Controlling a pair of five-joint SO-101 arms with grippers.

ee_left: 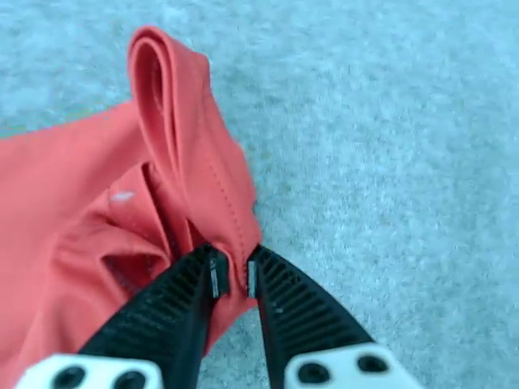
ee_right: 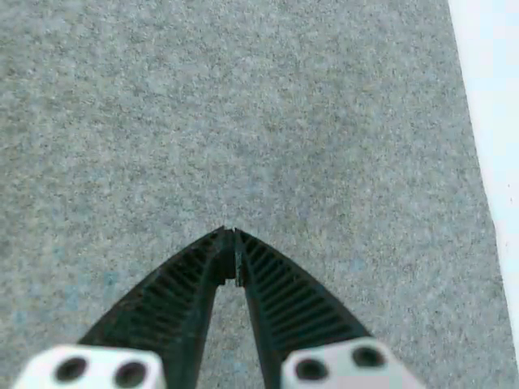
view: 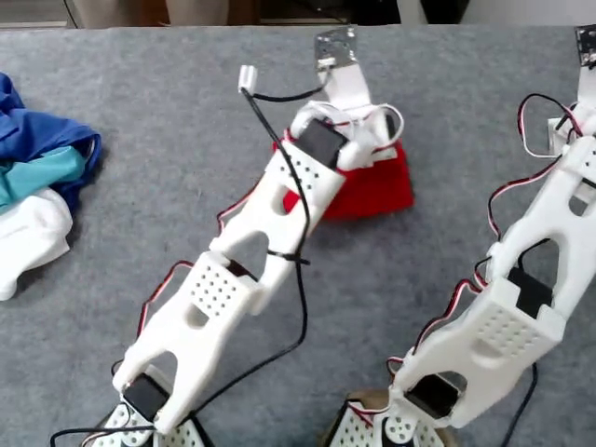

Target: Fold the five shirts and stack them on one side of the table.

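Observation:
A red shirt (view: 377,183) lies crumpled near the middle of the grey table, partly under the left arm (view: 279,209). In the left wrist view my left gripper (ee_left: 231,266) is shut on a folded hem of the red shirt (ee_left: 97,211), with the cloth pinched between the black fingertips (ee_left: 268,279). My right gripper (ee_right: 233,245) is shut with nothing in it, above bare grey cloth. The right arm (view: 521,298) stands along the table's right side.
A loose pile of blue (view: 37,130), teal (view: 37,174) and white (view: 28,233) shirts sits at the table's left edge. The grey table cover (view: 168,93) is bare around the red shirt. A pale strip (ee_right: 495,121) borders the cover near my right gripper.

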